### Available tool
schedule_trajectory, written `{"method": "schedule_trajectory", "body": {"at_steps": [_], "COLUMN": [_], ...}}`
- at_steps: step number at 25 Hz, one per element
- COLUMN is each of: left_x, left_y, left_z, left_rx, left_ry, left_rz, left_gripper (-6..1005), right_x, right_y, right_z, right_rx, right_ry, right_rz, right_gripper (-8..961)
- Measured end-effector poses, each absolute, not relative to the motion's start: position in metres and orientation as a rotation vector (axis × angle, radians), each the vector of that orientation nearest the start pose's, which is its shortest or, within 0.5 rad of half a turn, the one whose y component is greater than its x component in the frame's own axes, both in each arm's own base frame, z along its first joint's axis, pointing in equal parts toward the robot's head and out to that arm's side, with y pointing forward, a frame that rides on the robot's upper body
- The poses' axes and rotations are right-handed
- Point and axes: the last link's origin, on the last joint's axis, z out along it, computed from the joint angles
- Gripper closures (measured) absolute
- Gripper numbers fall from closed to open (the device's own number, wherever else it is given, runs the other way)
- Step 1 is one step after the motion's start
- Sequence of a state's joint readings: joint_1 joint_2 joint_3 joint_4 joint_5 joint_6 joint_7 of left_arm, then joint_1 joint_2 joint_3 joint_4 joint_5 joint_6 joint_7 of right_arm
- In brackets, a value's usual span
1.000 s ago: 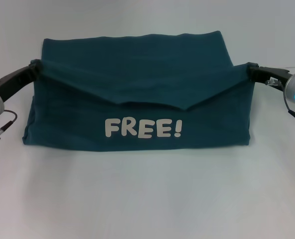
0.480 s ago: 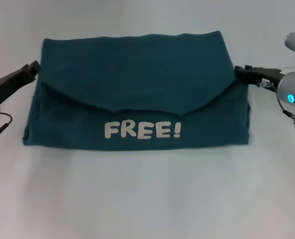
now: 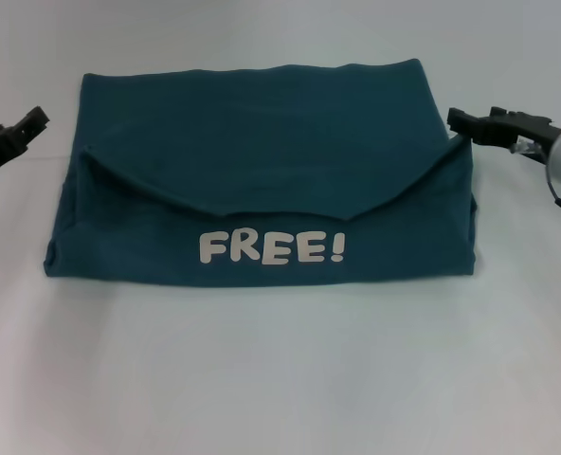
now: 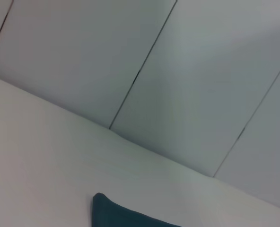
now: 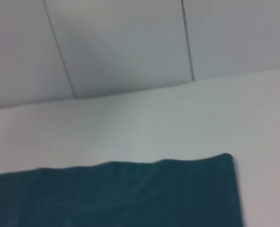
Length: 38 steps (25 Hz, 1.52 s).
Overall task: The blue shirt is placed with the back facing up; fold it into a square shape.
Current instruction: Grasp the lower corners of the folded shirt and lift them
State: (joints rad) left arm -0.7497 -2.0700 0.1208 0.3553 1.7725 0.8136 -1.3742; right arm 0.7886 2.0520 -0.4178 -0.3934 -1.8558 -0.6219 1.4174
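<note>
**Shirt folded, both grippers clear**

The blue shirt [image 3: 262,180] lies folded on the white counter [image 3: 280,379], "FREE!" print [image 3: 271,247] showing. Left gripper [image 3: 29,121] sits apart from its left edge, right gripper [image 3: 465,121] just beside its right edge; jaws' state cannot be told.

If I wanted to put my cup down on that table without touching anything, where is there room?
The widest bare stretch of table lies in front of the blue shirt, below its FREE! print. Another strip runs behind the shirt's far edge. The sides are tighter: the left pincer and right pincer hover just off the shirt's two ends.
</note>
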Motion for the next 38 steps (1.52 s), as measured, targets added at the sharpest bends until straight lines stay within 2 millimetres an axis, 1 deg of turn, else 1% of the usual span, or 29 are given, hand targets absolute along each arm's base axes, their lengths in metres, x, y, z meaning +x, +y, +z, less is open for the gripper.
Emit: {"method": "schedule_trajectory", "body": {"at_steps": [1,6,11,14,18,24,27,31,38], "left_x": [-0.307,-0.317,-0.326,-0.329,-0.331,-0.333,-0.334,-0.336,-0.337], "left_y": [0.434,0.412,0.39,0.381,0.371,0.36,0.358,0.358,0.357], "left_z": [0.043,0.056,0.062,0.059,0.053,0.044,0.04,0.041,0.041], "left_rx": [-1.634,-1.667,-1.718,-1.745,-1.81,-1.893,-1.916,-1.917,-1.925], "left_ry": [-1.146,-1.133,-1.151,-1.152,-1.144,-1.133,-1.137,-1.134,-1.13], "left_rz": [-0.882,-0.969,-0.99,-0.984,-0.939,-0.87,-0.842,-0.822,-0.801], "left_gripper": [448,250,161,107,111,112,112,112,112], "right_x": [0.292,0.3,0.315,0.321,0.322,0.316,0.312,0.311,0.321], "right_y": [0.456,0.434,0.414,0.409,0.407,0.406,0.404,0.403,0.394], "right_z": [0.035,0.043,0.049,0.055,0.061,0.067,0.065,0.059,0.051], "right_rx": [-1.829,-1.876,-1.917,-1.939,-1.997,-2.051,-2.076,-2.094,-2.079], "right_ry": [1.002,1.036,1.094,1.154,1.24,1.394,1.442,1.482,1.56], "right_rz": [0.558,0.69,0.71,0.695,0.653,0.589,0.548,0.511,0.436], "right_gripper": [325,189,194,196,200,207,208,208,209]}}
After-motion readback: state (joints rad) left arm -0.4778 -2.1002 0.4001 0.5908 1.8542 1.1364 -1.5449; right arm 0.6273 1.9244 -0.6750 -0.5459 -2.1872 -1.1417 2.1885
